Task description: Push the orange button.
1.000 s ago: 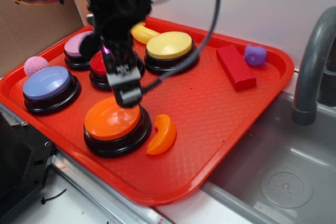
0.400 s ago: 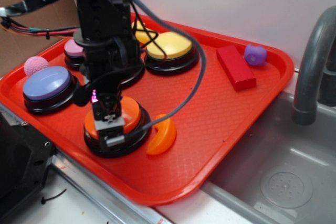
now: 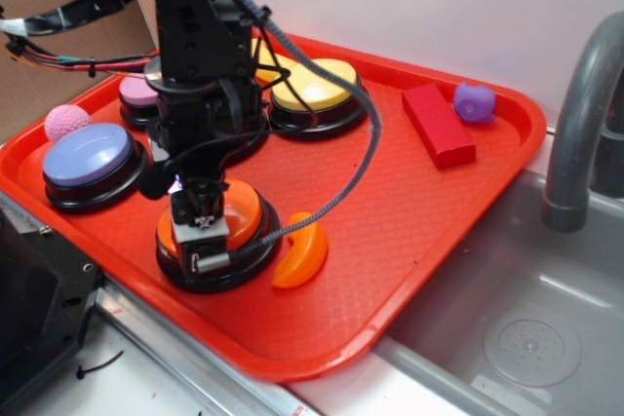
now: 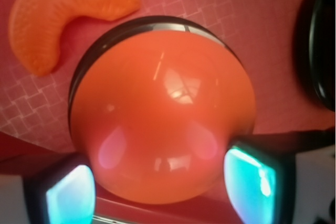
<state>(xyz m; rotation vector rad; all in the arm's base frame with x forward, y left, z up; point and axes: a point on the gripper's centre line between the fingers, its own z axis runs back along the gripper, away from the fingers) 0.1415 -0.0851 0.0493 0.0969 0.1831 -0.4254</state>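
Note:
The orange button (image 3: 245, 212) has a glossy orange dome on a black base and stands near the front of the red tray (image 3: 409, 241). My gripper (image 3: 201, 245) is down over the button's front-left part, its tip against or just above the dome. In the wrist view the dome (image 4: 163, 119) fills the middle of the frame. The gripper (image 4: 160, 192) is open, one cyan-lit fingertip (image 4: 68, 195) at each lower corner, wide apart on either side of the dome. Whether the tips press on it I cannot tell.
An orange crescent toy (image 3: 302, 252) lies just right of the button. On the tray are also a lavender-blue button (image 3: 88, 158), pink button (image 3: 139, 93), yellow button (image 3: 314, 85), red block (image 3: 438, 124), purple toy (image 3: 474, 101) and pink ball (image 3: 66, 122). A sink (image 3: 526, 328) and faucet (image 3: 583, 114) are at right.
The gripper has come down and forward from above the button's rear edge onto the orange dome. In the last half second it barely shifted.

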